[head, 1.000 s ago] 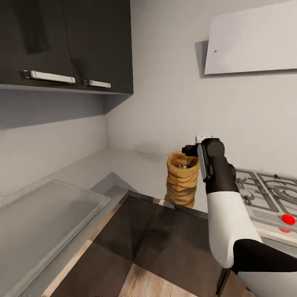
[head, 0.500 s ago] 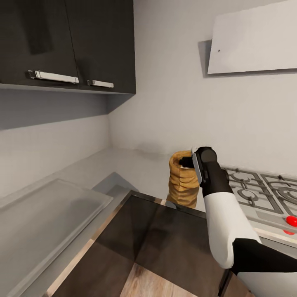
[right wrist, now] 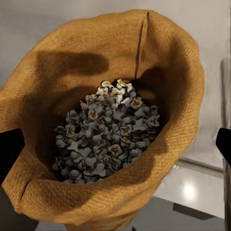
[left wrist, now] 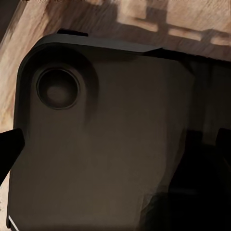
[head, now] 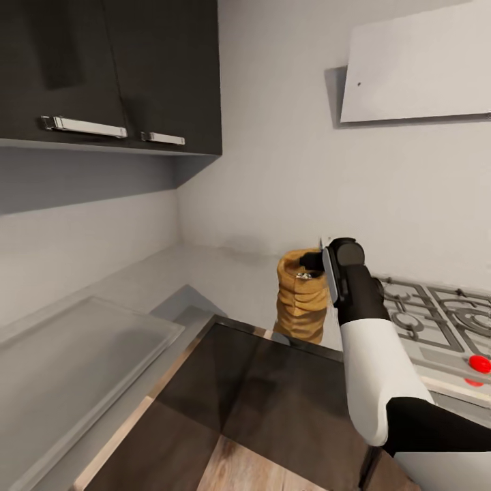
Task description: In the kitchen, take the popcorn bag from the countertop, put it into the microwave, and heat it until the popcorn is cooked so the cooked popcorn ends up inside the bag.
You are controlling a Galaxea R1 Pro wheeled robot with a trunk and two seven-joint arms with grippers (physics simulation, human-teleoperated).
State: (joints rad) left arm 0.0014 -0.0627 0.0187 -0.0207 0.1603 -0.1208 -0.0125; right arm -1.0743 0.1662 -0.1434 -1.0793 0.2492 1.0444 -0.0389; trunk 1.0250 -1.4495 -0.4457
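Note:
The popcorn bag (head: 301, 300) stands upright on the grey countertop (head: 225, 273), a tan wrinkled sack with a rolled rim. My right gripper (head: 312, 262) hovers at the bag's mouth on its hob side. In the right wrist view the bag (right wrist: 159, 67) gapes wide with pale popcorn pieces (right wrist: 103, 134) inside, and my right gripper (right wrist: 115, 147) is open, one dark fingertip (right wrist: 9, 151) at each side of the picture. My left gripper (left wrist: 115, 144) looks open over a dark moulded surface. The microwave is out of view.
A steel gas hob (head: 436, 320) with a red knob (head: 477, 363) lies right of the bag. Dark upper cabinets (head: 109, 68) hang at the left and a white hood (head: 416, 68) at the right. A glassy flat panel (head: 68, 368) sits low left.
My right gripper has risen slightly and drawn back toward the hob. The bag has stayed put; the camera shifted slightly.

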